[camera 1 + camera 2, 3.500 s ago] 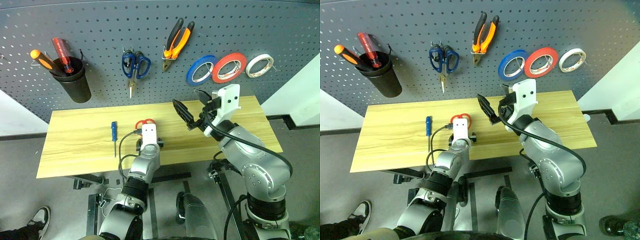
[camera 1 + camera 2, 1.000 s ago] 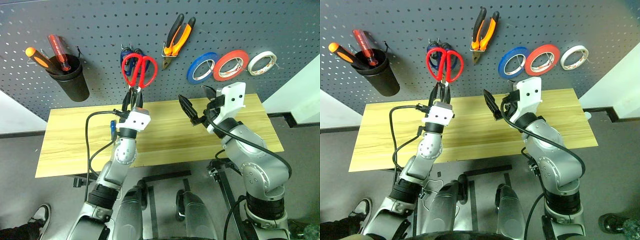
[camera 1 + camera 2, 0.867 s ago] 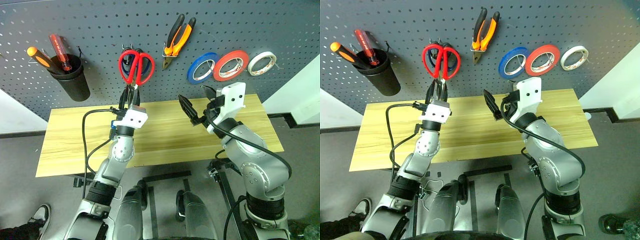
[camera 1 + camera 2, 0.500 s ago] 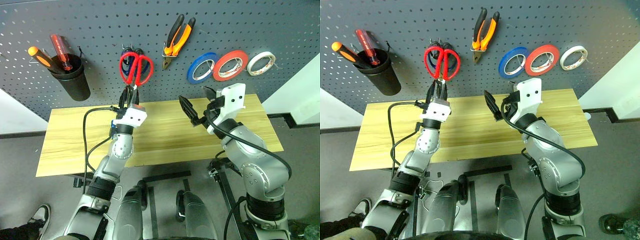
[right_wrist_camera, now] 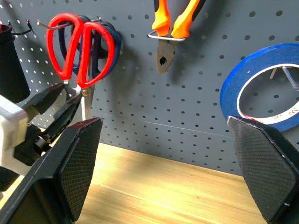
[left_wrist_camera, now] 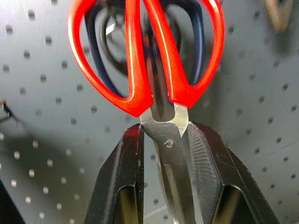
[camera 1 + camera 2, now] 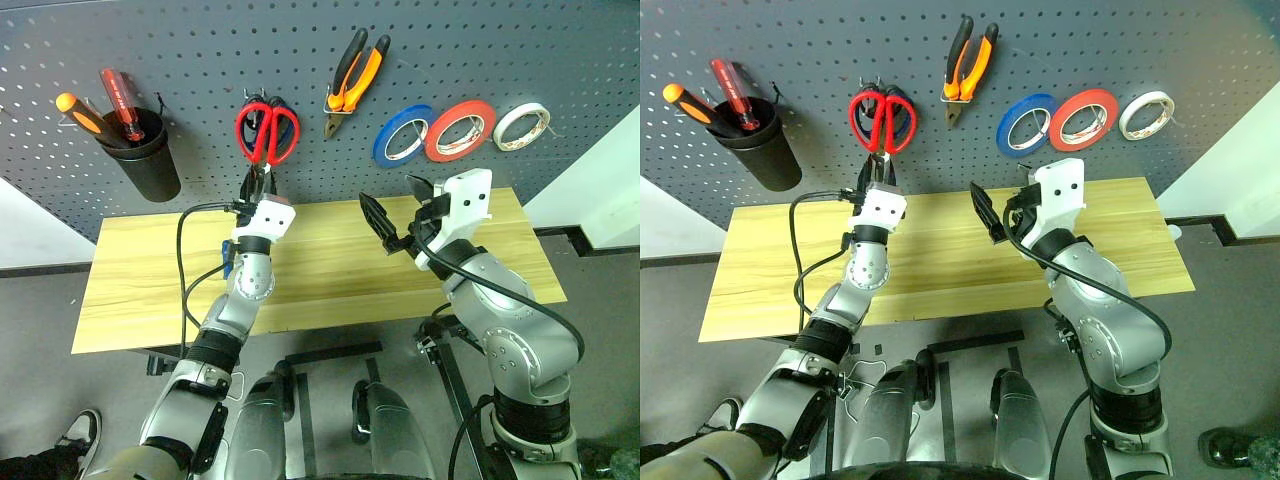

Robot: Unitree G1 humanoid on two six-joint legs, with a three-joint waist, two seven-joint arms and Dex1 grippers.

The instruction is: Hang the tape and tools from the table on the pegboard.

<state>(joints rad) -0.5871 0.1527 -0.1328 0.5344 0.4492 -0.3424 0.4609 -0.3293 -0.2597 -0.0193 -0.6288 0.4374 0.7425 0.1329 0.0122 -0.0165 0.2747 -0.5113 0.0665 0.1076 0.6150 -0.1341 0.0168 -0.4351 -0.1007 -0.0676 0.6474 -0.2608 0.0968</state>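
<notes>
Now my left gripper [image 7: 256, 185], clamped on the red scissors [image 7: 266, 132], has carried them forward against the pegboard [image 7: 200, 60], over the blue scissors [image 5: 108, 44]; release seems close. My right gripper [image 7: 398, 210] waits wide open.

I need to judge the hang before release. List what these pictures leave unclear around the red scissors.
- Hook under the red-handled scissors: both eye views, too small; the handles cover it.
- Whether a handle loop is over the hook: left wrist view, the red loops overlap the blue-handled scissors, and the picture's edge cuts their tops.
- Blade tips: left wrist view, cut off by the picture's bottom edge.
</notes>
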